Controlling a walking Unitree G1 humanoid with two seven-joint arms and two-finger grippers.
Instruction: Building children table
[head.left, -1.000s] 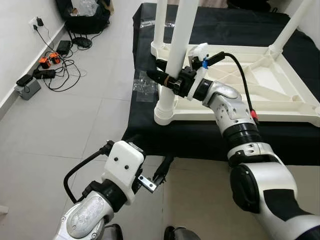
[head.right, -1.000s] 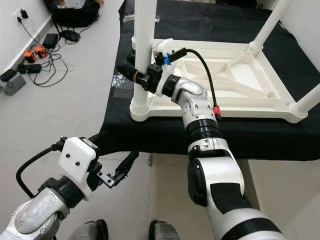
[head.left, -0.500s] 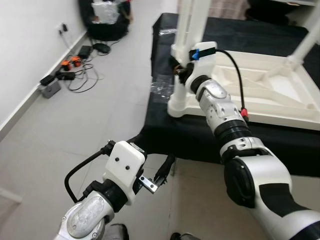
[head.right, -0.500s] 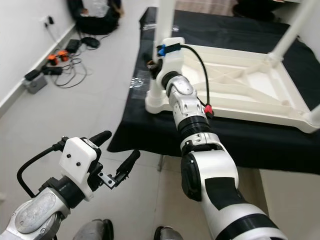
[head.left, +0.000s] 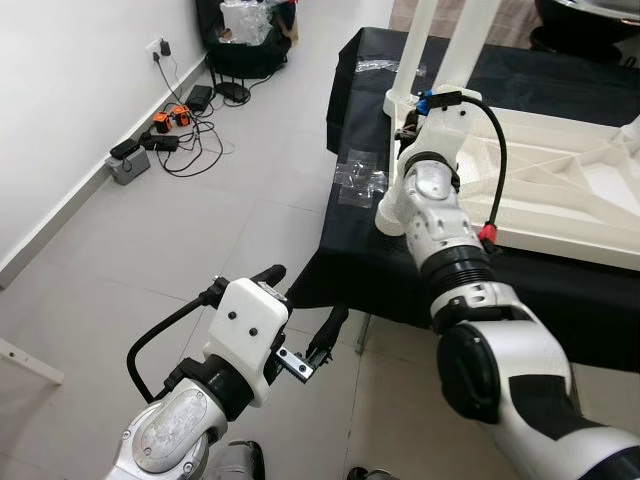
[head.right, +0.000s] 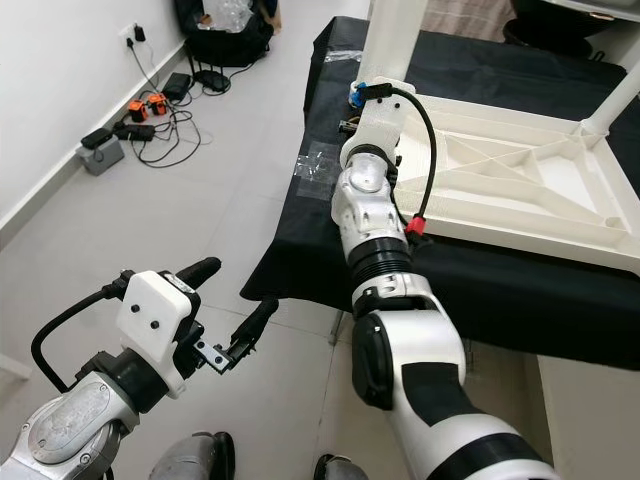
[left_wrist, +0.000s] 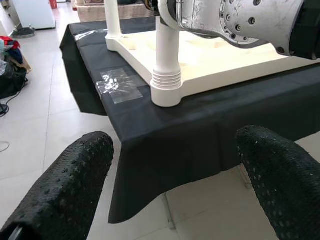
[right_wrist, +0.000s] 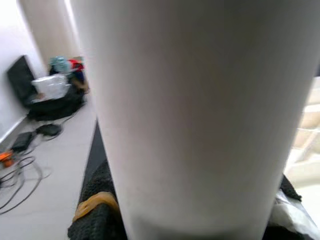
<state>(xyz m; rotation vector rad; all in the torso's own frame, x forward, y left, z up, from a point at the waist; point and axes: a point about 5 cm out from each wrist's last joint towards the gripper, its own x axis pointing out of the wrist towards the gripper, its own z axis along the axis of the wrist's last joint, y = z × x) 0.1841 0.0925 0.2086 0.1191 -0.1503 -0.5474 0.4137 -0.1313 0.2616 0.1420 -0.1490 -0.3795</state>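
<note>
View swung left; right gripper (right_wrist: 190, 220) jaws clasp table leg (right_wrist: 190, 110).

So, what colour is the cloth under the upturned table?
Black cloth, plain; clearest in the left wrist view.

Head stereo downward; wrist cameras along grippers.
</note>
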